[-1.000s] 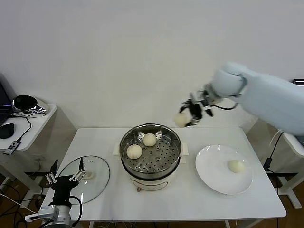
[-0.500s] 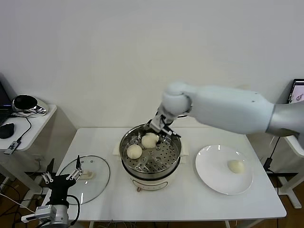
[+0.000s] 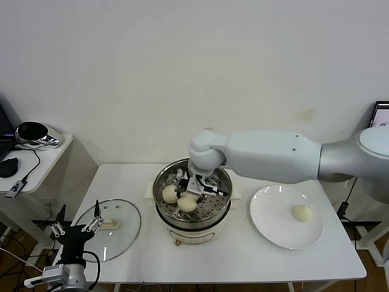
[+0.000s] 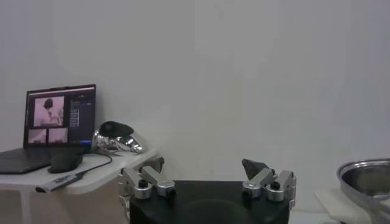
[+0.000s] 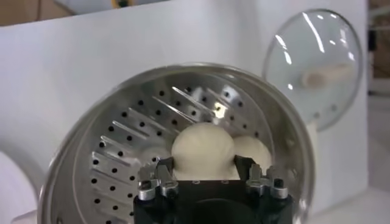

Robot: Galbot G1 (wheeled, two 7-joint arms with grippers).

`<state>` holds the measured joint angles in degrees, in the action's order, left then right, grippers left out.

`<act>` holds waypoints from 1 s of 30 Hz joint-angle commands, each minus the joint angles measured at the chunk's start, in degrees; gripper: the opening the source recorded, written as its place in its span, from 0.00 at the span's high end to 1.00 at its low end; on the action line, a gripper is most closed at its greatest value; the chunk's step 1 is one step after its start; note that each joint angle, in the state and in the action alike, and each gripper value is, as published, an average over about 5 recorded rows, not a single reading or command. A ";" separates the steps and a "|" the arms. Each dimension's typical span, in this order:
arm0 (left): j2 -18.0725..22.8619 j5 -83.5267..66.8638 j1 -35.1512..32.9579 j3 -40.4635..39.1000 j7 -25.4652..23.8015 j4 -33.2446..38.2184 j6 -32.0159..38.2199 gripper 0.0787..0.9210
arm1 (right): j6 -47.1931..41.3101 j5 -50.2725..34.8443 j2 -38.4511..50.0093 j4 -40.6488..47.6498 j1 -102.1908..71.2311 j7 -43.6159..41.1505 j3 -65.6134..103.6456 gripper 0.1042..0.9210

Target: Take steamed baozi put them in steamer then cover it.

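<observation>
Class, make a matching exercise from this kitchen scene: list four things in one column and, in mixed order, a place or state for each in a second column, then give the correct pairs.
Things
1. glass lid
2. plate
3. right end effector
4. left end effector

Places or states
A. holds one bun
B. open, at the table's near left corner
C. flat on the table, left of the steamer
D. over the steamer tray, shut on a bun

Pairs: 1-C, 2-A, 3-D, 4-B
</observation>
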<state>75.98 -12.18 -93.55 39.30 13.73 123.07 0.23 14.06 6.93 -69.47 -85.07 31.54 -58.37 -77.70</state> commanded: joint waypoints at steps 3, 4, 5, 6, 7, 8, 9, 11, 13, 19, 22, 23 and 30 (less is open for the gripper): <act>0.17 0.09 0.19 -0.21 0.01 -0.20 0.00 0.12 | 2.67 3.54 0.04 -2.25 -1.37 0.22 -0.91 0.36; 0.19 0.10 0.23 -0.28 0.01 -0.24 -0.01 0.12 | 2.63 3.43 0.14 -2.34 -1.41 0.29 -0.92 0.36; 0.22 0.12 0.27 -0.35 0.01 -0.26 -0.01 0.12 | 2.67 3.42 0.27 -2.41 -1.42 0.37 -0.92 0.36; 0.24 0.14 0.30 -0.41 0.00 -0.28 -0.01 0.12 | 2.74 3.42 0.45 -2.49 -1.37 0.45 -0.91 0.35; 0.24 0.15 0.33 -0.46 0.00 -0.29 -0.02 0.12 | 2.81 3.42 0.63 -2.57 -1.28 0.49 -0.90 0.34; 0.24 0.15 0.36 -0.48 0.00 -0.31 -0.02 0.12 | 2.89 3.42 0.92 -2.66 -1.06 0.56 -0.84 0.32; 0.22 0.15 0.38 -0.49 0.00 -0.33 -0.03 0.12 | 2.94 3.39 1.29 -2.77 -0.73 0.61 -0.70 0.29; 0.15 0.13 0.43 -0.47 -0.01 -0.36 -0.04 0.12 | 2.99 3.18 2.22 -2.91 0.22 0.65 -0.16 0.23; 0.01 0.12 0.48 -0.46 -0.03 -0.40 -0.05 0.12 | 2.88 2.66 3.45 -2.97 1.52 0.55 0.72 0.17; -0.54 0.11 0.92 -0.65 -0.11 -0.64 -0.18 0.12 | -2.47 -2.11 9.23 -2.98 6.55 -1.83 4.12 0.12; -0.88 0.14 1.13 -0.81 -0.15 -0.70 -0.20 0.12 | -12.41 -7.68 14.14 -4.25 8.89 -3.99 5.06 0.12; -1.02 0.14 1.18 -0.84 -0.17 -0.70 -0.20 0.12 | -16.51 -9.69 15.90 -5.02 9.55 -4.48 5.06 0.12; -2.25 0.07 1.62 -1.13 -0.31 -1.08 -0.19 0.12 | -39.85 -17.21 30.57 -11.09 10.42 -1.76 4.19 0.12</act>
<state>74.45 -12.11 -92.15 38.35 13.48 122.24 0.07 -0.04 -0.29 -55.44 -90.82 38.83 -60.83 -74.60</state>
